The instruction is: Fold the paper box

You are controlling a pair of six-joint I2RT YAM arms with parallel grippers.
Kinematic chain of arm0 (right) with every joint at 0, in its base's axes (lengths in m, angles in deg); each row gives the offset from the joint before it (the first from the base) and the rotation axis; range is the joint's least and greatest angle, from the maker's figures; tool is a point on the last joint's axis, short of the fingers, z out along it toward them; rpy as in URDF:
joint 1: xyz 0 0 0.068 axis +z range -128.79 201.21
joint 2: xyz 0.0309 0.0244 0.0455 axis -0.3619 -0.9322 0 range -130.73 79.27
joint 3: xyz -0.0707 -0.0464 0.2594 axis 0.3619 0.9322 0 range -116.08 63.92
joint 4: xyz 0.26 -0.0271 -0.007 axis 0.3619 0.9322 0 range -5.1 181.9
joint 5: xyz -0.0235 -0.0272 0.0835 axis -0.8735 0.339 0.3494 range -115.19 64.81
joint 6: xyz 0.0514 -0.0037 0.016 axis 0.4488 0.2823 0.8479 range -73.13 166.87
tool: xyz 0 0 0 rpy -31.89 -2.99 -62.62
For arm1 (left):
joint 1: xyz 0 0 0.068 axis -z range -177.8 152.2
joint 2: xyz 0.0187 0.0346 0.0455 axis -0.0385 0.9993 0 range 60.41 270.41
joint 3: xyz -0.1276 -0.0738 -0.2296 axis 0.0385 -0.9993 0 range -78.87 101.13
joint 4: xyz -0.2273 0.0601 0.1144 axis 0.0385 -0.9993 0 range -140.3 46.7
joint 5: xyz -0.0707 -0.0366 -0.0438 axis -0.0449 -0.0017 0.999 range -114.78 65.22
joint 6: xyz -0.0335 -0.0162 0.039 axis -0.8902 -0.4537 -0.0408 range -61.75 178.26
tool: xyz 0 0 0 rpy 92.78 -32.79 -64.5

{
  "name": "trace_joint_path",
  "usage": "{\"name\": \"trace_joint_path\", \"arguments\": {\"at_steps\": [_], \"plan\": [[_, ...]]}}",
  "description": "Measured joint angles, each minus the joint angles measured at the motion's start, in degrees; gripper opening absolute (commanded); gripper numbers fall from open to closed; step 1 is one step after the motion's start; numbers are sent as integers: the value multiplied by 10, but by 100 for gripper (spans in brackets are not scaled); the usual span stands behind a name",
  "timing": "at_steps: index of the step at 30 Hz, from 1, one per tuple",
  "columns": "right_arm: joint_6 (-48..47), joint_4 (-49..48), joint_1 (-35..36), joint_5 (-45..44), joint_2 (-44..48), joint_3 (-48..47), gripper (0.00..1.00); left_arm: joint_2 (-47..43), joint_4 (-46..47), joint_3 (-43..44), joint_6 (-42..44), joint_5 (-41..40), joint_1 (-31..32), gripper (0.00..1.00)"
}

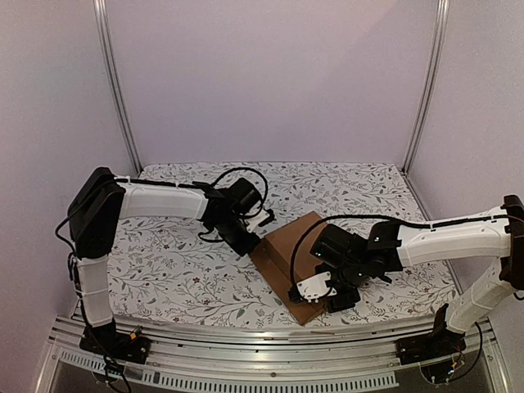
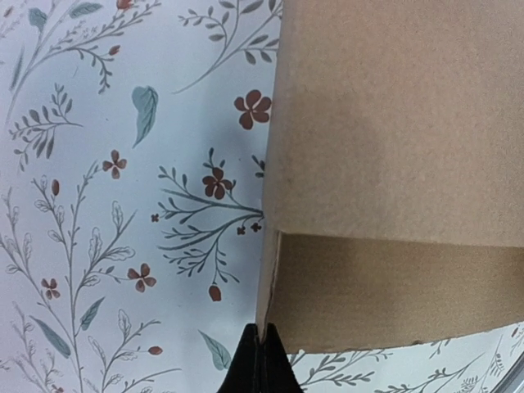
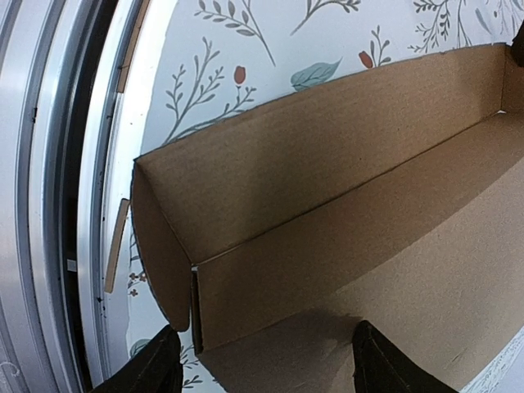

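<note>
The box (image 1: 288,264) lies right of centre on the mat (image 1: 164,274), side walls raised, top open, closing left. Left gripper (image 2: 260,366) clenched at its corner; right gripper (image 3: 268,368) spread, grasping nothing, over one wall.

Items in view, by count.

- Paper box (image 1: 288,260): one, of brown corrugated cardboard.
- Robot arms: two, the left arm (image 1: 160,199) and the right arm (image 1: 450,237).
- Grippers: two, the left gripper (image 2: 262,360) and the right gripper (image 3: 262,368). Each wrist view shows two dark fingers (image 3: 151,368).
- Floral table cover (image 1: 164,270): one.
- Upright metal posts (image 1: 115,82): two, one at each rear corner.
- Looping black cables (image 1: 246,174): two, one per arm.
- The number of aluminium rails along the near edge cannot be told.
</note>
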Motion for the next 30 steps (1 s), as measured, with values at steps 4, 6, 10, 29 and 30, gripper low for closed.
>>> {"name": "trace_joint_path", "arguments": {"at_steps": [4, 6, 10, 29, 30], "plan": [[-2, 0, 0, 3, -2, -2, 71, 21, -39, 40, 1, 1, 0, 0], [-2, 0, 0, 5, -2, -2, 71, 30, -57, 56, 1, 3, 0, 0], [-1, 2, 0, 6, -4, -5, 70, 37, -72, 68, 1, 8, -1, 0], [31, 28, 0, 10, -29, -36, 69, -4, 35, -41, 3, 14, -3, 0], [31, 29, 0, 10, -29, -37, 69, -4, 38, -43, 3, 15, -3, 0]]}}
